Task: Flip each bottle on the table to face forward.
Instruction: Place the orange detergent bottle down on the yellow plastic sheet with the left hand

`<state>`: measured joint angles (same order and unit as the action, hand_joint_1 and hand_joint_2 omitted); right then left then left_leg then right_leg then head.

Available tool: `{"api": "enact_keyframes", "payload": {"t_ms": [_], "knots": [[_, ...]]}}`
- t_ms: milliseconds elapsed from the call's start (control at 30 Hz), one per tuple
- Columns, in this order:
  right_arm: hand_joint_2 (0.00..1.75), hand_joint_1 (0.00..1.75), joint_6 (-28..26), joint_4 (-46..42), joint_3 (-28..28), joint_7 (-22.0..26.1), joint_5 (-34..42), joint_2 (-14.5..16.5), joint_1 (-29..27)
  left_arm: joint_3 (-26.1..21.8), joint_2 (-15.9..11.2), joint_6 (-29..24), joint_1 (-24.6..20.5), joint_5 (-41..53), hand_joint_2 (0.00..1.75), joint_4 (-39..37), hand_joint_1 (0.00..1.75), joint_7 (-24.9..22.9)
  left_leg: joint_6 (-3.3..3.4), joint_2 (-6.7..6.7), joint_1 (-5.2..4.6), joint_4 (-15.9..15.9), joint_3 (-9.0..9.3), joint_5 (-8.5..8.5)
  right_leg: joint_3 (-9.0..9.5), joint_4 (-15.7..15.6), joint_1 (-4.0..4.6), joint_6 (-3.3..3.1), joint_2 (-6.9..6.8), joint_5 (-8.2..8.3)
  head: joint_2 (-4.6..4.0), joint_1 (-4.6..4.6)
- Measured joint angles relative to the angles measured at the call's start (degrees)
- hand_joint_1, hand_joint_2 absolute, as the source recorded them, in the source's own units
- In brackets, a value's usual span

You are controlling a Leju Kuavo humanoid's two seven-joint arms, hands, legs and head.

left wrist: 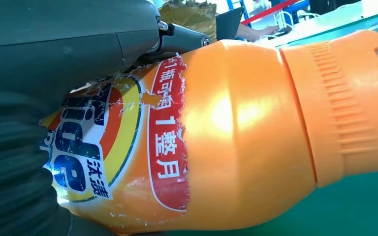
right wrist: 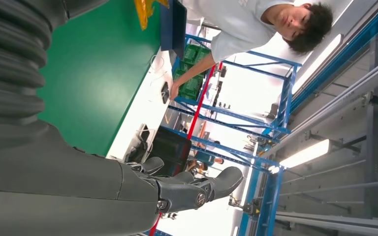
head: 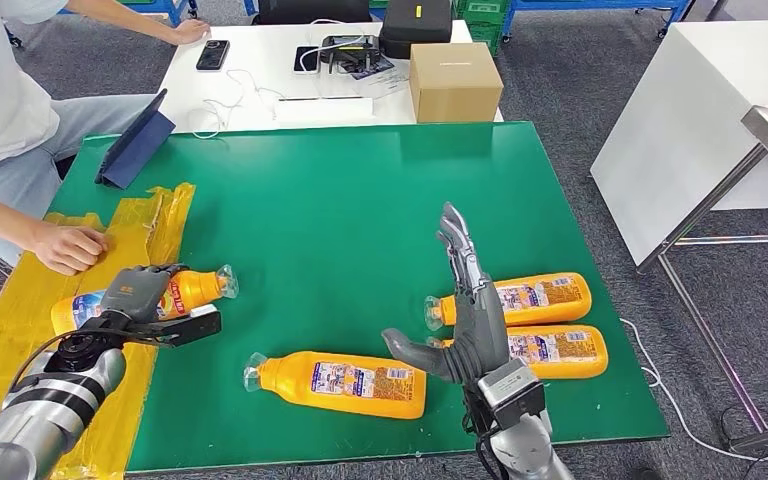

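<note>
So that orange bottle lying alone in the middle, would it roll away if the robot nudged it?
Possibly a little. The middle bottle lies on its side on the smooth green table, but its body looks flattish, so it may slide rather than roll. Its glossy plastic probably makes it slippery to hold.

Grey carpet floor (head: 580, 90); 2 white tables (head: 260, 70) (head: 690, 110), one behind the green one, one to its right; blue shelving (right wrist: 236, 118).

Four orange bottles lie flat on the green table: one far left (head: 185, 291); one centre-front (head: 345, 383); two side by side on the right (head: 540, 299) (head: 558, 350).
</note>
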<state>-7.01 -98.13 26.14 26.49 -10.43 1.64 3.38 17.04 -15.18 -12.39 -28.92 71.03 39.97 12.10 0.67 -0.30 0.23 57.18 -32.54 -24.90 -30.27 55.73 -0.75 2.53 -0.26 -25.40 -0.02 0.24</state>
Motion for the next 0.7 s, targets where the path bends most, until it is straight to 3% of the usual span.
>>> {"api": "enact_keyframes", "payload": {"t_ms": [433, 500, 567, 633, 700], "knots": [[1.75, 0.0, 0.35, 0.49, -0.09, -0.43, -0.57, -0.07, -0.01, 1.72, -2.51, 1.48, 3.7, -2.75, 1.75, 6.3, 1.71, -2.11, 0.0, 0.0, 0.0, 0.0, -0.03, 0.0, -0.04, 0.0, 0.0, 0.0, 0.0, 0.0, 0.0, 0.01], [1.75, 0.0, 0.37, 0.5, -0.13, -0.62, -0.86, -0.07, -0.02, 2.29, -2.72, 2.12, 3.74, -2.27, 1.75, 6.67, 1.38, -3.71, 0.0, 0.0, 0.0, 0.0, -0.02, 0.0, -0.03, 0.0, 0.0, 0.0, 0.0, 0.0, 0.0, 0.01], [1.75, 0.0, 0.37, 0.54, -0.18, -0.82, -1.09, -0.07, -0.02, 2.82, -2.84, 2.71, 3.65, -1.82, 1.75, 6.73, 0.58, -4.65, 0.0, 0.0, 0.0, 0.0, 0.01, -0.01, -0.01, 0.0, 0.0, 0.0, 0.0, -0.01, 0.0, 0.0], [1.75, 0.0, 0.39, 0.59, -0.2, -1.01, -1.24, -0.07, -0.04, 3.3, -2.91, 3.16, 3.56, -1.71, 1.75, 6.74, 0.03, -4.85, 0.0, 0.0, 0.0, 0.0, 0.03, -0.01, 0.0, 0.0, 0.0, 0.0, 0.0, -0.01, 0.0, 0.0], [1.75, 0.0, 0.43, 0.61, -0.2, -1.14, -1.46, -0.07, -0.05, 3.82, -2.93, 3.31, 3.51, -1.51, 1.75, 6.74, 0.0, -5.21, 0.0, -0.02, 0.0, 0.0, 0.06, 0.0, 0.02, 0.0, 0.0, -0.01, -0.01, -0.01, 0.0, 0.0]]}}
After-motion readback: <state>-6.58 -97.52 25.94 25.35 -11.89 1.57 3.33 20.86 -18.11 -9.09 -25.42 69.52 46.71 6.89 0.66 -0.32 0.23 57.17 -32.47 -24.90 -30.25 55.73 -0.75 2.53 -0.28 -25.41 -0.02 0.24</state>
